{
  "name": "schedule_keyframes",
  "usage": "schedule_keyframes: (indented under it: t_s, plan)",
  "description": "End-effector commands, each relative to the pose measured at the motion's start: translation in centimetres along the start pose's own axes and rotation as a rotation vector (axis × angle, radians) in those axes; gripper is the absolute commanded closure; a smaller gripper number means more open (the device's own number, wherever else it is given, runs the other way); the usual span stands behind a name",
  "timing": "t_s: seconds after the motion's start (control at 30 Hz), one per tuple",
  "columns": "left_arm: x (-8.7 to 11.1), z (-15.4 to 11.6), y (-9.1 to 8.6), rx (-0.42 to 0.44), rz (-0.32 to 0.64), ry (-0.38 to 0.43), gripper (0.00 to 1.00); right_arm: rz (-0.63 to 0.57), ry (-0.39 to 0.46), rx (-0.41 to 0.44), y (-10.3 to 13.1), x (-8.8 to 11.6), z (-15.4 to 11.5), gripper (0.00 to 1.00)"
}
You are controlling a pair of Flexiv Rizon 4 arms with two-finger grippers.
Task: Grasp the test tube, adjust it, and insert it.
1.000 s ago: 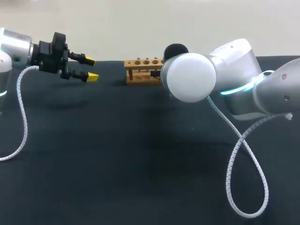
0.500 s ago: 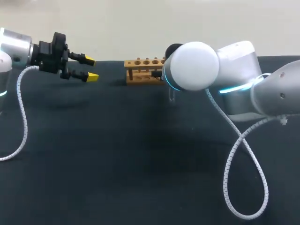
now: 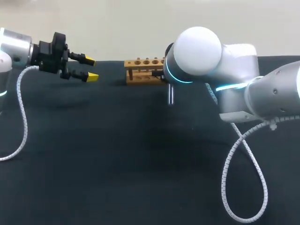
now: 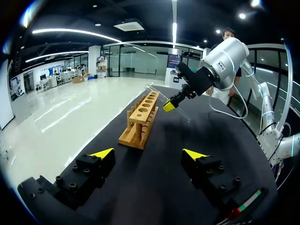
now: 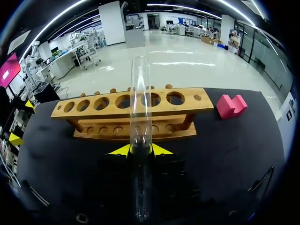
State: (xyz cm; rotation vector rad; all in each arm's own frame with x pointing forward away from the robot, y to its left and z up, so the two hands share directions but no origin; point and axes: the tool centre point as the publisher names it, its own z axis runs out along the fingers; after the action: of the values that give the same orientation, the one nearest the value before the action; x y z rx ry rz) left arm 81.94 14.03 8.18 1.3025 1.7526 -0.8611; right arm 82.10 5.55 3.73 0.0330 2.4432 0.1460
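1. Clear glass test tube [image 3: 171,95]: upper centre of the frame, slanting, in front of the light wooden tube rack [image 3: 142,70].
2. Right arm's yellow-tipped fingers [image 5: 154,149]: closed on the test tube from both sides; the tube runs out ahead of them, across the rack's row of holes.
3. Left arm's fingers [image 3: 92,77]: upper left, spread wide, holding nothing.
4. Pink block [image 5: 231,106]: near one end of the rack, on the black counter [image 3: 117,164].

The head camera looks down over the tabletop [image 3: 117,164] from above and behind. The left wrist camera looks along the wooden rack [image 4: 140,123] from well back. The right wrist camera faces it broadside, close. All three share it.
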Motion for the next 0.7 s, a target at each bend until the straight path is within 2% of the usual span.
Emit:
schedule_keyframes:
  t_s: [0.03, 0.33, 0.7]
  plan:
    - [0.1, 0.0, -0.2, -0.006, 0.003, -0.004, 0.0, 0.004, 0.03, -0.009, 0.0, 0.0, 0.4, 1.0]
    - [0.1, 0.0, -0.2, -0.006, 0.003, -0.004, 0.0, 0.02, 0.086, -0.027, -0.2, 0.9, 0.6, 1.0]
    - [0.1, 0.0, -0.2, -0.006, 0.003, -0.004, 0.0, 0.04, 0.053, -0.01, -0.2, 1.1, 0.0, 1.0]
